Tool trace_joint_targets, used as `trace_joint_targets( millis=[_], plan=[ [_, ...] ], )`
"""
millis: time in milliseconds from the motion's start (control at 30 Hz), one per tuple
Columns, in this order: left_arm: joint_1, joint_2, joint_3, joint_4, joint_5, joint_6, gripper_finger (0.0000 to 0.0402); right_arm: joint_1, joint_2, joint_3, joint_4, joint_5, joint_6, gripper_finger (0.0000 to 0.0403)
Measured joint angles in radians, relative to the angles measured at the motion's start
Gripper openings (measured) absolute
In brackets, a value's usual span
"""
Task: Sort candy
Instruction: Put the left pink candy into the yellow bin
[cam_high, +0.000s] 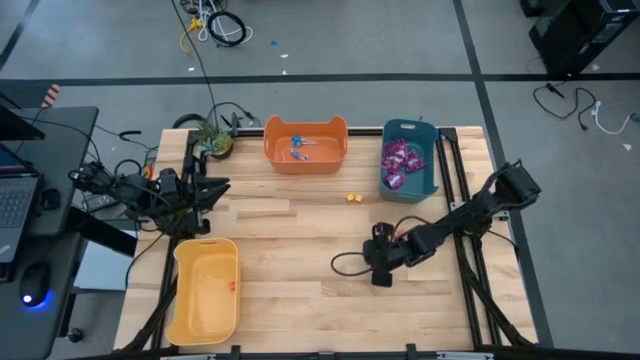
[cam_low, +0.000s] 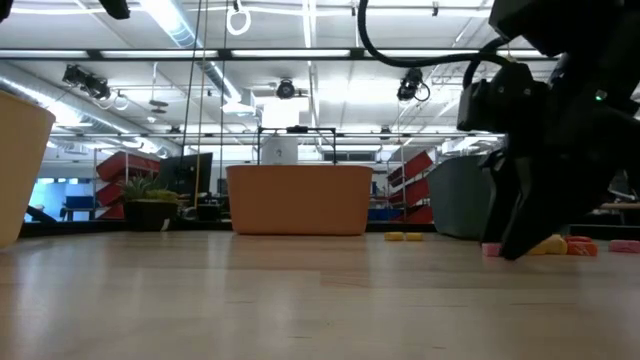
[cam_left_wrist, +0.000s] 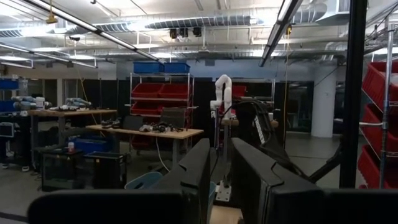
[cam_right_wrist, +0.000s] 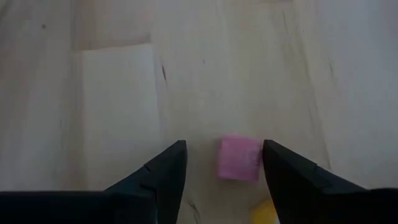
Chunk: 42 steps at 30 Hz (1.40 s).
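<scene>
One pink candy (cam_right_wrist: 239, 158) lies on the tabletop (cam_right_wrist: 112, 93) between the spread fingers of the right claw (cam_right_wrist: 225, 163), nearer one finger, with a yellow piece (cam_right_wrist: 268, 213) just beside. To grip cleanly, centre the claw on the pink square, lower until the tips reach the wood, then close without catching the yellow one. Left claw (cam_left_wrist: 221, 180) waits at the tabletop's left edge, part-open, empty.

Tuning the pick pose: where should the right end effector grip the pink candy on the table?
Grip the pink candy across its two flat side faces, coming straight down from above. It is a small square piece lying flat on the table, and the open right end effector already has a finger on either side. A yellow piece lies close, so close squarely.
</scene>
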Motion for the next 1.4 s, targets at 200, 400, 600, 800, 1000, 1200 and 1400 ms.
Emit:
trace_joint_targets(
  millis=[200, 400, 600, 800, 1000, 1200, 1400],
  plan=[
    [0.000, 0.000, 0.000, 0.000, 0.000, 0.000, 0.0067, 0.000, 0.010, 0.002, 0.004, 0.001, 0.012, 0.0197],
    [0.000, 0.000, 0.000, 0.000, 0.000, 0.000, 0.0067, 0.000, 0.011, 0.002, 0.003, -0.004, 0.012, 0.0187],
    [0.000, 0.000, 0.000, -0.002, 0.000, 0.000, 0.0067, 0.000, 0.011, 0.002, 0.000, -0.018, 0.020, 0.0161],
    [0.000, 0.000, 0.000, -0.003, 0.000, 0.000, 0.0067, 0.000, 0.011, 0.002, 0.000, -0.024, 0.020, 0.0120],
    [0.000, 0.000, 0.000, -0.003, 0.000, 0.000, 0.0067, 0.000, 0.011, 0.002, -0.003, -0.024, 0.018, 0.0087],
    [0.000, 0.000, 0.000, -0.003, 0.000, 0.000, 0.0067, 0.000, 0.011, 0.002, -0.003, -0.024, 0.017, 0.0085],
    [0.000, 0.000, 0.000, -0.003, 0.000, 0.000, 0.0067, 0.000, 0.012, 0.002, 0.000, -0.023, 0.017, 0.0082]
  ],
)
